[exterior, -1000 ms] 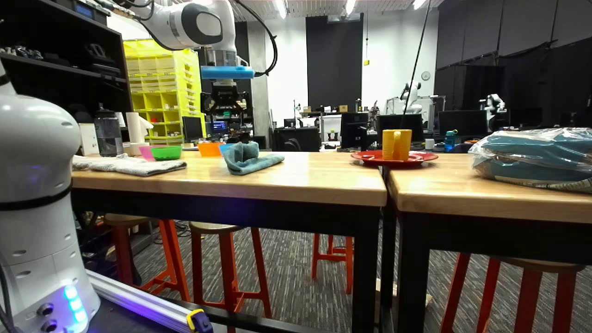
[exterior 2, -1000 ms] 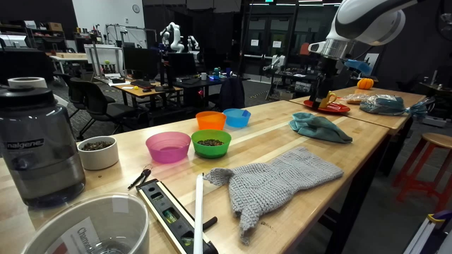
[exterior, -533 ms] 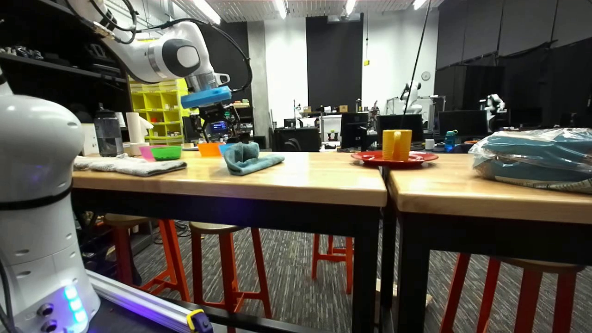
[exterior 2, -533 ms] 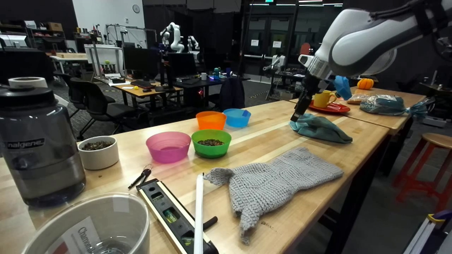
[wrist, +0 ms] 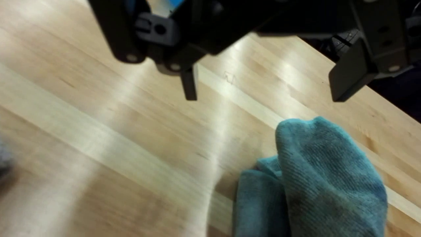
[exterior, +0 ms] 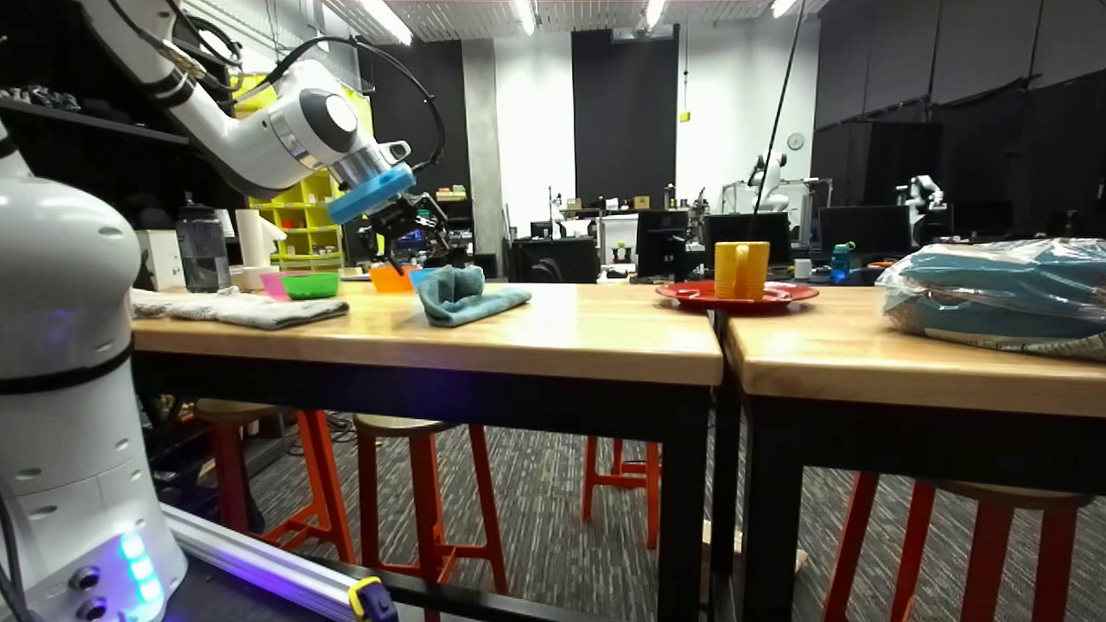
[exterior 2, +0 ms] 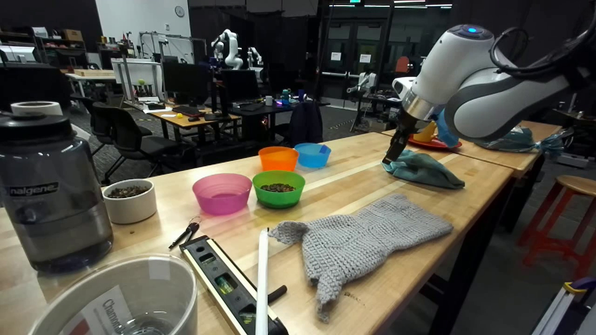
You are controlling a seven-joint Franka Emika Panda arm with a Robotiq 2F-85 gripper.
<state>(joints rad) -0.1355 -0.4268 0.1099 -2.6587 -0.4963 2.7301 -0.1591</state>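
Black two-fingered gripper (wrist: 265, 93), jaws apart (nothing between them), would best centre over the crumpled teal ribbed cloth (wrist: 329, 184).

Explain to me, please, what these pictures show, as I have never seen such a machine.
This is a robot arm with a two-fingered gripper at its end. Two views come from cameras standing outside the robot; the third is from its wrist, where the gripper reaches in from the top. On the wooden table are a teal towel, a gray towel, a pink bowl, a green bowl, an orange bowl, a blue bowl and a water bottle, among other things. The gripper is open and holds nothing; nearest to it is the teal towel.
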